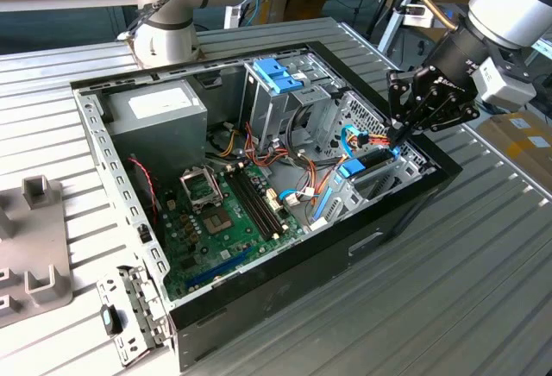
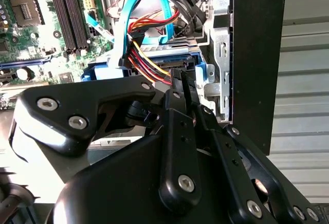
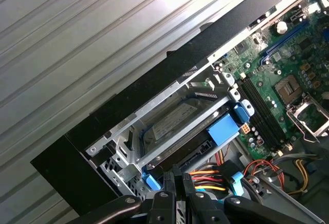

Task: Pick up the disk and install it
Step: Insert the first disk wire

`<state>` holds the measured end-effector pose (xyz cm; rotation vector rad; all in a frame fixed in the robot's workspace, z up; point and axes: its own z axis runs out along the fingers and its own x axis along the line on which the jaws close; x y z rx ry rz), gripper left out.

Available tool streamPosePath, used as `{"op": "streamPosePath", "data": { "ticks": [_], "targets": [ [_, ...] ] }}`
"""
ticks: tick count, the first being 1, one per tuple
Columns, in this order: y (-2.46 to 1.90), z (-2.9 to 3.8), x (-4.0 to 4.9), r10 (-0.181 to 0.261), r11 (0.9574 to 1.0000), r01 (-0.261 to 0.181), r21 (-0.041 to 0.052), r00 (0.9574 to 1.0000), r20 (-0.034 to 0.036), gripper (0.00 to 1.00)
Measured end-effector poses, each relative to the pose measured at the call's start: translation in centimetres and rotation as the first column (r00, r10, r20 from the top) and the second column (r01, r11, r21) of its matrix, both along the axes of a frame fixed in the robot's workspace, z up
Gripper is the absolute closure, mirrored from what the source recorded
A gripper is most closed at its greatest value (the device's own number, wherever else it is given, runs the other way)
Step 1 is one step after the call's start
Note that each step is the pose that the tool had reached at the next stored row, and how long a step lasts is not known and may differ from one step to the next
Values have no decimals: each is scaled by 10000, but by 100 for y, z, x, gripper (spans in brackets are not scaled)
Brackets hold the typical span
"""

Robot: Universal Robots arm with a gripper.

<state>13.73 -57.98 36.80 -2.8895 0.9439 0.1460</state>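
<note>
In the exterior view, the black, linked-finger end effector [image 1: 404,137] on the silver-grey robot arm [image 1: 509,1] is hanging over the corner of the open black computer case [image 1: 345,247] toward the exterior view's right. Its fingertips are reaching down just above the blue plastic latch [image 1: 355,167] on the silver metal drive cage [image 1: 379,173], beside a bundle of red, yellow and blue cables [image 1: 362,139]. The case is lying on a ribbed grey metal counter [image 1: 448,307], with the green motherboard [image 1: 228,221] exposed and a grey metal power-supply box with a white label [image 1: 155,109] at the far corner.

In the second wrist view, the end effector [image 2: 185,88] is showing its fingers drawn together into a narrow stance with the end of the disk between them, the tips sitting close to the black connector of the coloured cables [image 2: 149,62].

In the first wrist view, the flat rectangular disk with a dark silver face, white label and blue frame [image 3: 172,124] is lying inside the drive cage [image 3: 169,131], beneath a silver cross bar and next to the blue latch [image 3: 223,130]. The end effector [image 3: 177,178] is at the cage, fingertips closed on the end of the disk.
</note>
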Motion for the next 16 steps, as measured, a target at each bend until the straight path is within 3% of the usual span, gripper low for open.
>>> {"op": "streamPosePath", "data": {
  "ticks": [16],
  "targets": [
    [0,0,0,-269,9996,269,0,9996,0,83]
  ]
}}
